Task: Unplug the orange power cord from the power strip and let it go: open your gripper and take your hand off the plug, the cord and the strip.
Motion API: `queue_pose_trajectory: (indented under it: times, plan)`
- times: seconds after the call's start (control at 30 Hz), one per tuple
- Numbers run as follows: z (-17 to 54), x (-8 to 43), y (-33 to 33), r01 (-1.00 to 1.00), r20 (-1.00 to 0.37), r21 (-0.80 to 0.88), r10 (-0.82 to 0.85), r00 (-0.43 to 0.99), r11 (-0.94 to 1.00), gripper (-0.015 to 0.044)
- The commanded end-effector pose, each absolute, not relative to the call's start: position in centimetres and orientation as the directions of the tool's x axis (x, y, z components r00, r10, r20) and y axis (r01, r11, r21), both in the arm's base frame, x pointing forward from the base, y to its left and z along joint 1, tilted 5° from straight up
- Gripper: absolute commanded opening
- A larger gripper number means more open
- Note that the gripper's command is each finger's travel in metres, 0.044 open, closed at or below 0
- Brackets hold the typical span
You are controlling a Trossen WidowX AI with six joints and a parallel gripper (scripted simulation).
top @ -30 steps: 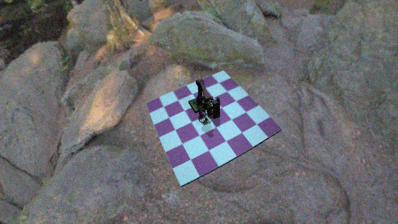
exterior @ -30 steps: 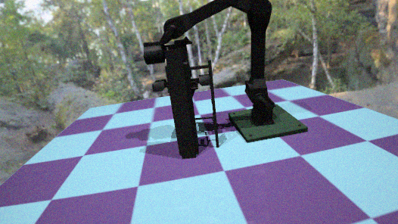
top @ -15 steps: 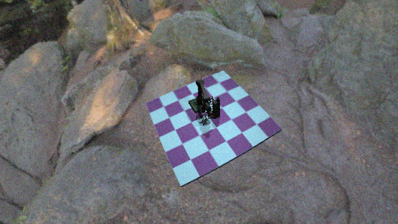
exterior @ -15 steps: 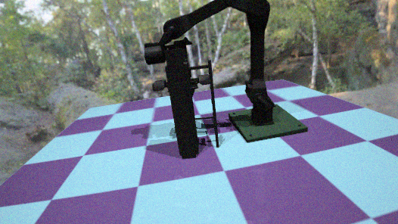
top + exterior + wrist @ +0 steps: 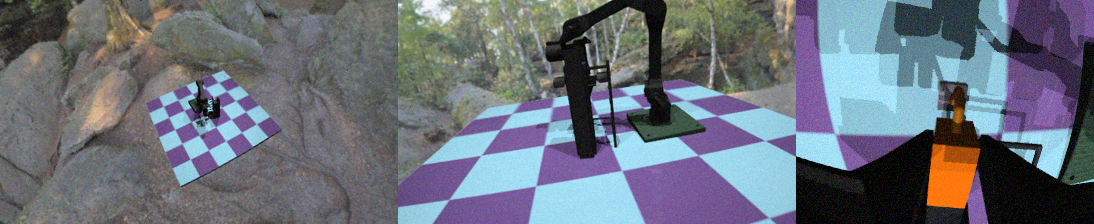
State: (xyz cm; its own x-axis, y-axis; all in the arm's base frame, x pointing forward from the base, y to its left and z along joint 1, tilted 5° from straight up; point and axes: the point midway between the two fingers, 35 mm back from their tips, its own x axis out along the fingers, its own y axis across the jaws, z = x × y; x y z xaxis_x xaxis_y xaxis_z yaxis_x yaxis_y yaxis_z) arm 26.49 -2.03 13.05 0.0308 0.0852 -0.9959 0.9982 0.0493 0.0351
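Note:
The orange plug [image 5: 953,175] is in the wrist view at the bottom middle, between the two black fingers. My gripper [image 5: 956,140] is shut on it, with a finger against either side. The short orange-brown cord [image 5: 958,112] leaves the plug's dark brown end face. The power strip is hard to make out: a tall, near-black upright slab [image 5: 581,102] [image 5: 216,107] stands beside my wrist, but I cannot tell if it is the strip. The plug's prongs are hidden, so I cannot see whether they are in a socket. In the top and exterior views the fingers and plug are lost in the dark shapes.
A thin dark upright bar [image 5: 611,106] stands next to the slab, with thin crosspieces between them. The arm [image 5: 655,45] arches over from its green base plate [image 5: 678,129]. A thin black frame [image 5: 1040,156] shows right of the fingers. All is on the chequered mat [image 5: 223,153].

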Motion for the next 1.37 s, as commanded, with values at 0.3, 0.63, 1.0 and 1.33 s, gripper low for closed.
queue_pose_trajectory:
  times: [0.3, 0.63, 1.0, 1.33]
  plan:
    - [13.2, 26.6, -3.2, 0.998, -0.996, 0.035, 0.081, 0.032, 0.045, 0.042]
    - [13.8, 26.7, -8.1, 0.998, -0.997, 0.035, 0.077, 0.032, 0.045, 0.044]
    - [13.8, 26.7, -8.1, 0.998, -0.997, 0.035, 0.077, 0.032, 0.045, 0.044]
    - [13.8, 26.7, -8.1, 0.998, -0.997, 0.035, 0.077, 0.032, 0.045, 0.044]
